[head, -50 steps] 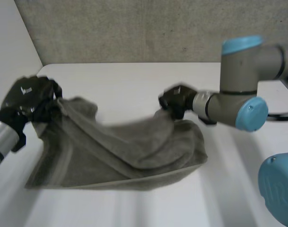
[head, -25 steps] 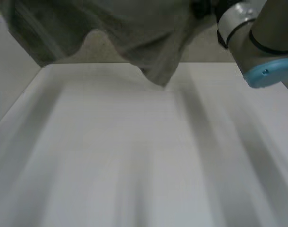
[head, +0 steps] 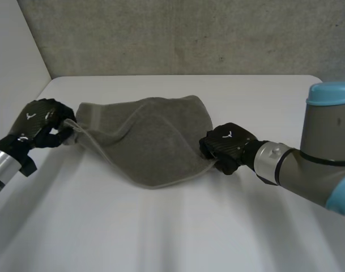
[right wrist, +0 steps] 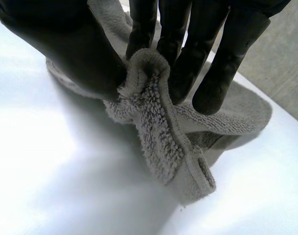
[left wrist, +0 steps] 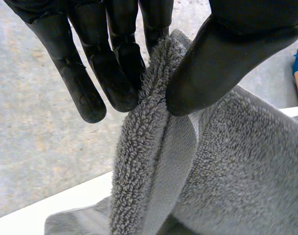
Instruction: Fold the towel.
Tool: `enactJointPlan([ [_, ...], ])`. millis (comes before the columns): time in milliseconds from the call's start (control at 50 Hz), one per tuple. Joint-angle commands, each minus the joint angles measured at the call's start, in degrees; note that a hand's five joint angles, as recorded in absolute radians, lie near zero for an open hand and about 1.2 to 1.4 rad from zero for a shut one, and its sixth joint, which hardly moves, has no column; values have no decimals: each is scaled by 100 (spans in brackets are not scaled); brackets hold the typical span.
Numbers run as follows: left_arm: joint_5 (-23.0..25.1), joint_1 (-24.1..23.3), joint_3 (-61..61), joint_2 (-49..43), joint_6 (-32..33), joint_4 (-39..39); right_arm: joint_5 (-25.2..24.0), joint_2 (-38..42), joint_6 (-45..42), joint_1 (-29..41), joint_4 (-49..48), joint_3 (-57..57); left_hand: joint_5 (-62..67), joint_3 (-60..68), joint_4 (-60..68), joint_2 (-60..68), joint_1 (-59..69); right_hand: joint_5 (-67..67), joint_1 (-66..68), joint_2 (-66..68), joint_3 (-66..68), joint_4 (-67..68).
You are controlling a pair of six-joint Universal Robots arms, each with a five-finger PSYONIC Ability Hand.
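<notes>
A grey terry towel (head: 147,136) lies rumpled across the middle of the white table (head: 172,226), stretched between my two hands. My left hand (head: 39,123) pinches the towel's left corner; in the left wrist view its fingers (left wrist: 109,63) and thumb press the bunched edge of the towel (left wrist: 153,161) between them. My right hand (head: 226,146) holds the towel's right corner low over the table; in the right wrist view its thumb and fingers (right wrist: 188,58) clamp a fold of the towel (right wrist: 153,117), whose end hangs down onto the table.
A grey concrete wall (head: 172,34) runs behind the table's far edge. A white wall (head: 13,62) stands along the left side. My right arm (head: 314,164) reaches in low from the right.
The towel was swung high up over the table half a second ago and has come back down flatter. My right hand now sits nearer on the table than a second ago.
</notes>
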Motion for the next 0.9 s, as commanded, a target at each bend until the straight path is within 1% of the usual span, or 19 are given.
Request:
enactJointPlan([
  [20, -30, 290, 66, 215, -9, -179, 84, -518, 60, -13, -213, 459, 441, 370, 190, 345, 711, 461, 454, 509, 419, 318],
  [60, -22, 308, 49, 259, -9, -223, 164, -633, 60, -39, -275, 530, 441, 370, 190, 345, 711, 461, 454, 509, 419, 318],
  [100, -13, 343, 14, 364, -9, -337, 417, -983, 60, -170, -354, 705, 441, 370, 190, 345, 711, 461, 454, 509, 419, 318],
  [160, -13, 413, -13, 574, -18, -503, 542, -1178, 51, -268, -337, 750, 441, 370, 190, 345, 711, 461, 454, 509, 419, 318],
  [200, -13, 457, -21, 706, -27, -609, 700, -1572, 69, -469, -293, 767, 441, 370, 190, 345, 711, 461, 454, 509, 419, 318],
  [220, -13, 457, -21, 707, -27, -610, 700, -1574, 69, -470, -293, 767, 441, 370, 190, 345, 711, 461, 454, 509, 419, 318],
  [260, -4, 527, -30, 987, -70, -854, 700, -2037, 86, -671, -188, 785, 441, 370, 190, 345, 711, 461, 454, 509, 419, 318],
  [280, -4, 527, -30, 988, -71, -856, 700, -2039, 86, -672, -187, 785, 441, 370, 190, 345, 711, 461, 454, 509, 419, 318],
  [320, -4, 536, -30, 1294, -79, -1136, 691, -2416, 60, -882, -100, 741, 377, 306, 126, 281, 647, 461, 454, 509, 419, 318],
  [440, -4, 536, -83, 1674, -88, -1524, 656, -2751, 42, -1059, 138, 618, -10, -82, -262, -106, 259, 461, 454, 509, 419, 318],
  [480, 5, 536, -179, 1866, -79, -1655, 656, -2883, 34, -1111, 365, 496, -195, -266, -446, -291, 75, 461, 454, 509, 419, 318],
  [600, 14, 536, -329, 1946, -71, -1682, 630, -3059, 42, -1111, 577, 337, -196, -267, -447, -291, 74, 461, 454, 509, 419, 318],
  [660, 128, 545, -373, 1946, -79, -1691, 647, -3155, 42, -1094, 578, 267, -128, -199, -379, -224, 142, 461, 454, 509, 419, 318],
  [700, 285, 545, -338, 1955, -88, -1691, 639, -3164, 42, -1050, 586, 240, 437, 366, 186, 341, 707, 461, 454, 509, 419, 318],
  [740, 338, 545, -294, 1955, -106, -1691, 647, -3164, 42, -1032, 586, 223, 441, 370, 190, 345, 711, 461, 454, 509, 419, 318],
  [820, 312, 545, -144, 1946, -115, -1664, 700, -2981, 34, -997, 534, 65, 441, 370, 190, 345, 711, 461, 454, 509, 419, 318],
  [840, 295, 484, -23, 1929, -123, -1638, 700, -2980, 34, -997, 534, 64, 441, 370, 190, 345, 711, 461, 454, 509, 419, 318],
  [880, 277, 448, 146, 1902, -167, -1629, 718, -2368, 42, -927, 525, -372, 441, 370, 190, 345, 711, 461, 454, 509, 419, 318],
  [900, 225, 440, 363, 1850, -254, -1621, 718, -2365, 42, -927, 525, -375, 441, 370, 190, 345, 711, 461, 454, 509, 419, 318],
])
